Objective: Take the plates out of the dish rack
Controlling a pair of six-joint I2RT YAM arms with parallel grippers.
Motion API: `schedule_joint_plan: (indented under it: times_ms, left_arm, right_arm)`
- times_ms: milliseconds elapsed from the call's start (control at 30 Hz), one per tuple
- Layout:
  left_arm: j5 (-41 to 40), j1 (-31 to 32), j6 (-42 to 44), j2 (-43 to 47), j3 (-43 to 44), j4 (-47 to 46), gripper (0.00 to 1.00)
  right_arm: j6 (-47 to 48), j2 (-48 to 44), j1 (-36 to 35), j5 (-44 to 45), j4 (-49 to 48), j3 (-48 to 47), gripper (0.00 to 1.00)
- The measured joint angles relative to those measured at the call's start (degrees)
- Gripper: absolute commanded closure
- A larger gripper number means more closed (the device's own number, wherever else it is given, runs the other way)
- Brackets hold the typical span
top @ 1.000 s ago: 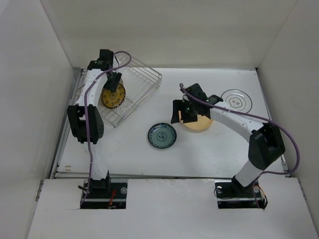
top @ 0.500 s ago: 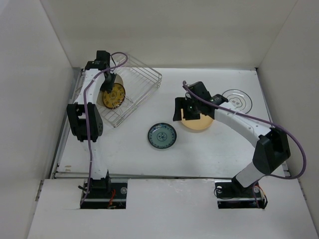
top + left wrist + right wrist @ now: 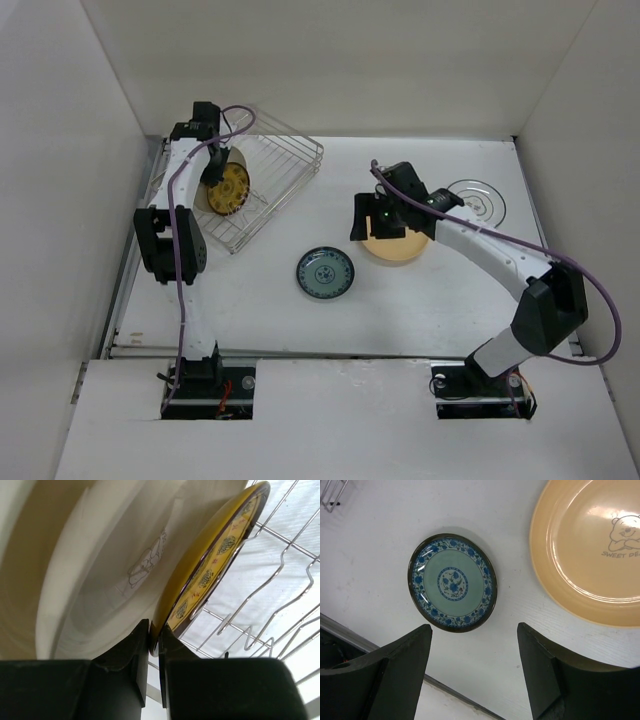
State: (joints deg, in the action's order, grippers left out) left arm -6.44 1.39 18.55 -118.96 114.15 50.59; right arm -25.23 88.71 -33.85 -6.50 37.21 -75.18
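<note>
At the far left of the table (image 3: 370,555), inside the dish rack (image 3: 282,168), the left gripper (image 3: 154,636) is closed tight on the upper rim of the yellow plate (image 3: 212,575), which stands upright on its edge. A white plate (image 3: 100,595) stands just beside it, also upright. The right gripper (image 3: 475,665) hangs over the table with its jaws wide apart and holds nothing; under it lie the teal plate (image 3: 452,582) and the orange plate (image 3: 585,550), both flat and apart from each other

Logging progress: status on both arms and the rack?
Right end effector open, empty. Left end effector shut on yellow plate in rack. White plate beside it.
</note>
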Motion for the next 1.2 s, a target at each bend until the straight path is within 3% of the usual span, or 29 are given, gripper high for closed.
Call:
schedule_joint_plan:
  times_ms: [333,567,700,967,1200]
  left_arm:
    - [-0.87,1.25,-0.90,9.31,1.92,2.82,1.00]
    - [5.05,3.02,-2.60,17.64,6.80,3.65,1.00]
    - [14.82,3.06,-2.78,19.52,7.37,6.99,1.00]
    - [36.44,6.93,-0.55,16.63,4.92,17.40,1.00]
    - [46.66,12.59,1.62,11.52,2.45,22.47,1.00]
  right_arm:
    - [0.02,-1.75,0.00,0.55,0.94,-2.38,0.25]
    - [0.00,-3.58,0.00,0.15,0.52,-4.31,0.25]
    - [-0.70,-5.57,0.00,-1.66,-3.17,-3.26,0.23]
    - [-5.79,-13.68,0.00,-6.08,-19.65,2.82,0.19]
    - [-8.09,-11.19,0.00,-7.48,-25.33,3.06,0.21]
